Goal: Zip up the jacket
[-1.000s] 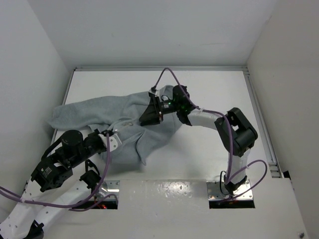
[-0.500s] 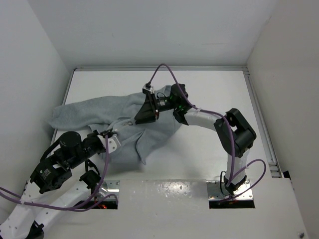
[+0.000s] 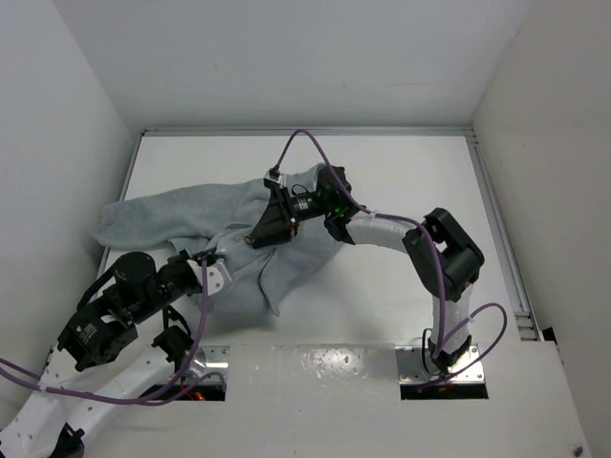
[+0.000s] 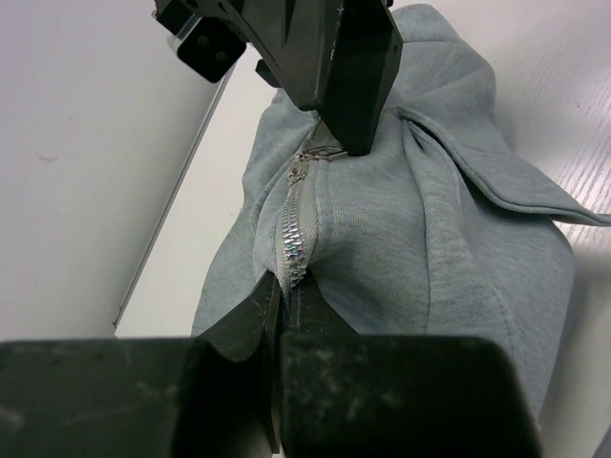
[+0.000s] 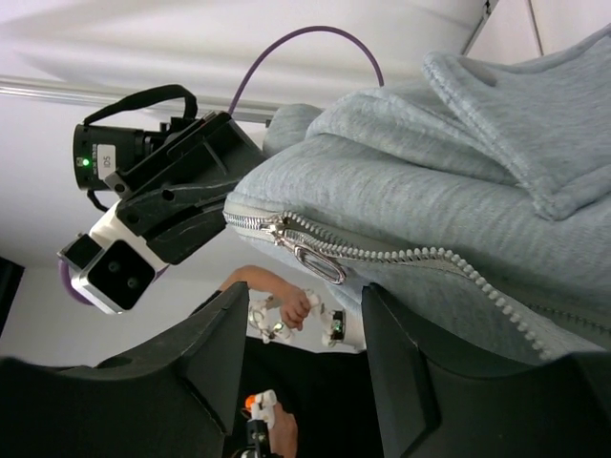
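Left claw [image 4: 282, 286] is clamped on the jacket [image 3: 191, 215] at the foot of its zipper [image 4: 294, 234], which both wrist views show. Right claw [image 5: 305, 296] stands slightly parted just short of the pull tab [image 5: 320, 264]. From above, the jacket lies crumpled on the left half of the table [image 3: 401, 172].

A light heather-grey, finely flecked sweatshirt-fabric jacket [image 3: 181, 215] is set off against the plain white flat tabletop [image 3: 401, 172], and its front is crossed by a row of shiny silver metal zipper teeth [image 4: 296, 239]. The left end effector [image 4: 284, 294] and the right end effector [image 5: 305, 310] are finished in matte black, while the thin looping cables [image 5: 315, 31] are purple and a small indicator light [image 5: 83, 160] is lit green.
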Available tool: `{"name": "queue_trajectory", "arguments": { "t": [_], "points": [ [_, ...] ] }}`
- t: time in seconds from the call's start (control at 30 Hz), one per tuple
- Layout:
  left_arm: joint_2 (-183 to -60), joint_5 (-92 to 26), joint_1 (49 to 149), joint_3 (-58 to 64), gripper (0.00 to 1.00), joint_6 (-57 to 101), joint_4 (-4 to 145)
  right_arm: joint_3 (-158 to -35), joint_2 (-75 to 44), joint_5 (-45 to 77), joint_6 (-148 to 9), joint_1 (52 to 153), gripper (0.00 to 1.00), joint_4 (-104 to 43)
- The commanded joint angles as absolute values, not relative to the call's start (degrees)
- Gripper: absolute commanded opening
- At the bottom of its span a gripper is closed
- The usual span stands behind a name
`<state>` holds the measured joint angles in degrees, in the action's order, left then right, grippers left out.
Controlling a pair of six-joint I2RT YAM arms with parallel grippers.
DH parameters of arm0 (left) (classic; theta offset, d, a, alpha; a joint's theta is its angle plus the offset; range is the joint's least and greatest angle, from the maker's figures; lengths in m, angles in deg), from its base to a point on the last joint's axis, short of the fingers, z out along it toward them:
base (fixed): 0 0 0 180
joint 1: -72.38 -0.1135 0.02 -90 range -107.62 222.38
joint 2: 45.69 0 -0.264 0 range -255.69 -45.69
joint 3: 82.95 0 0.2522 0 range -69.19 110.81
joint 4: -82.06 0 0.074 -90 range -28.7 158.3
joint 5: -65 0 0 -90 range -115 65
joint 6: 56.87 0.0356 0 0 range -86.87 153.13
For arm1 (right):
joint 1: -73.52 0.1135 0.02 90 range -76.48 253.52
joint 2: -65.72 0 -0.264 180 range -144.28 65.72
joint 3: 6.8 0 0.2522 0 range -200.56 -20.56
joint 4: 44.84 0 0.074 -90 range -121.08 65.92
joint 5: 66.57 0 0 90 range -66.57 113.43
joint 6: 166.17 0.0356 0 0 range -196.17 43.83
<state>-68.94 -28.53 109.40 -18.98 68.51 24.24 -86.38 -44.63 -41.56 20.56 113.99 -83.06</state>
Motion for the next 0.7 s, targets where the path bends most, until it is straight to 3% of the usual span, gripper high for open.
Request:
{"name": "queue_trajectory", "arguments": {
  "t": [0.0,0.43,0.67],
  "points": [
    [-68.2,-30.0,109.3,-18.5,0.0,69.2,30.6,-88.8,-45.5,-40.9,19.0,114.0,0.51,-83.6],
    [-68.7,-31.2,109.3,-18.5,0.0,69.2,31.1,-93.9,-47.2,-40.5,21.7,116.2,0.51,-90.0],
    [-68.7,-30.1,109.3,-20.1,0.0,68.6,31.6,-91.2,-45.0,-41.5,23.1,116.5,0.25,-94.6]
  ]
}}
